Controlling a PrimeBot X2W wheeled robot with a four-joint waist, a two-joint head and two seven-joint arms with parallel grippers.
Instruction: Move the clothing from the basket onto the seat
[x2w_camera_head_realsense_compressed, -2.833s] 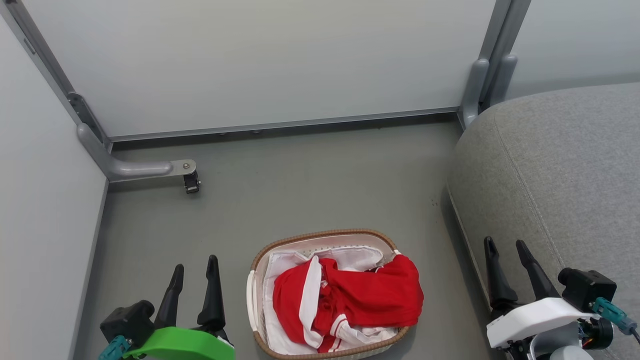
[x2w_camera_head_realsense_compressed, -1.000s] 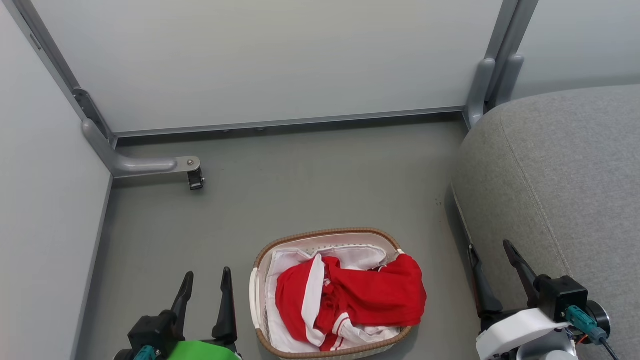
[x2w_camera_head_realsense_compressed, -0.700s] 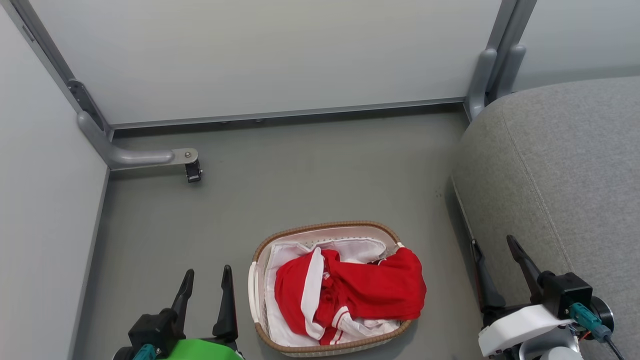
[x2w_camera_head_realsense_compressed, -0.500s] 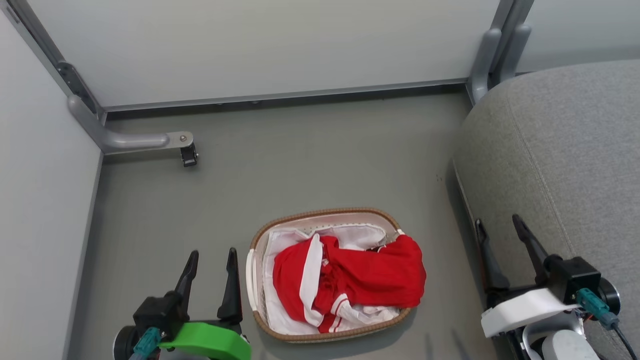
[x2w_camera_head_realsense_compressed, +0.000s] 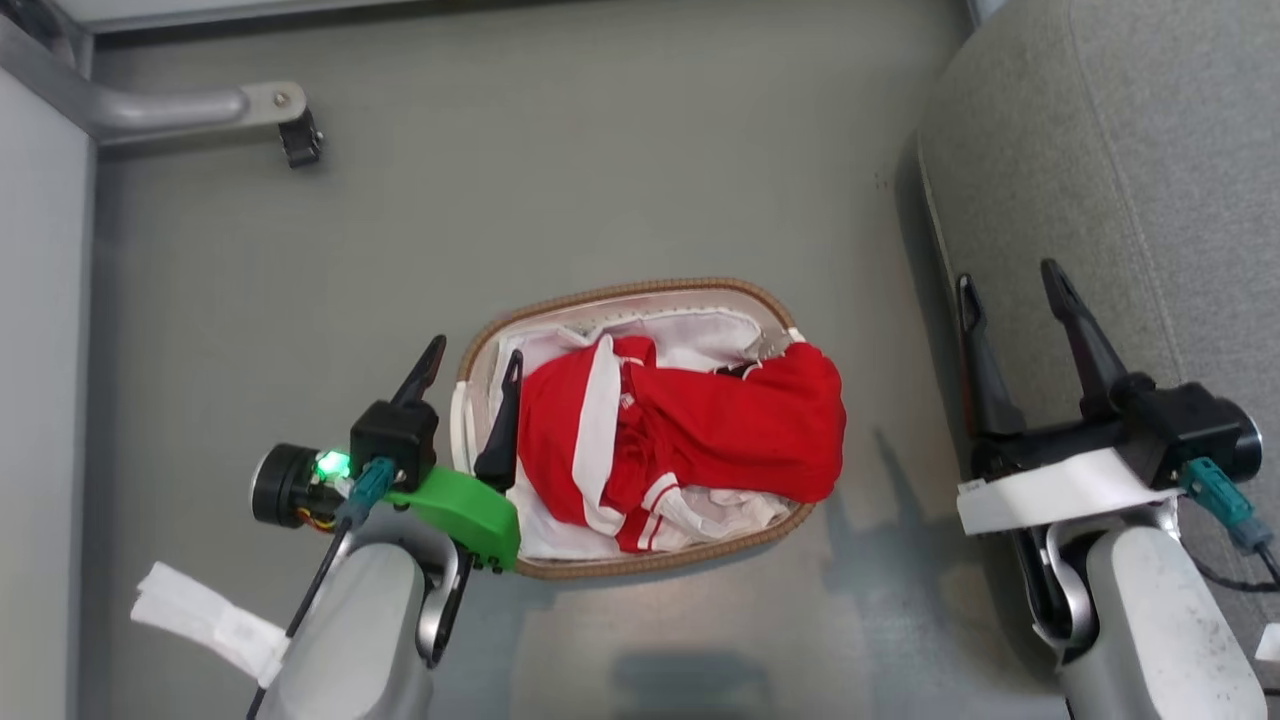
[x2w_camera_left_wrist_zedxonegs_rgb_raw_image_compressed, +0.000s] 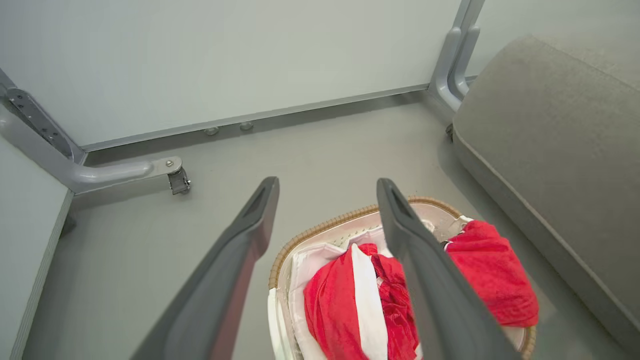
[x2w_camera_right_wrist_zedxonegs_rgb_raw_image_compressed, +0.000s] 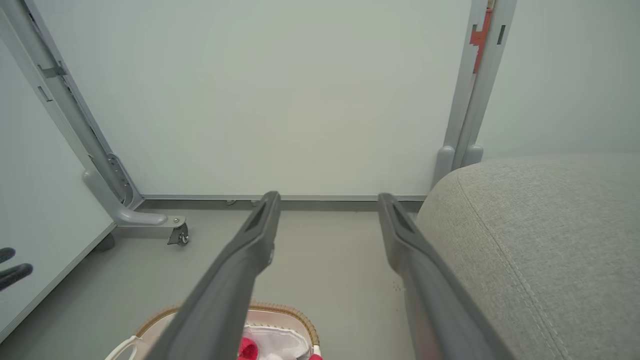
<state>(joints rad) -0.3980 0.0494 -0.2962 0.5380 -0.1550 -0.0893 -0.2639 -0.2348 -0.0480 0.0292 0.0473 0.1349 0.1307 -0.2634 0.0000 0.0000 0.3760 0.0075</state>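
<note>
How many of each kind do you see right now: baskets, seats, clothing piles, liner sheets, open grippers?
basket: 1
seat: 1
red clothing pile: 1, lying in the basket; too tangled to count separate garments
white liner sheet: 1
open grippers: 2, the left gripper and the right gripper
Total: 6
</note>
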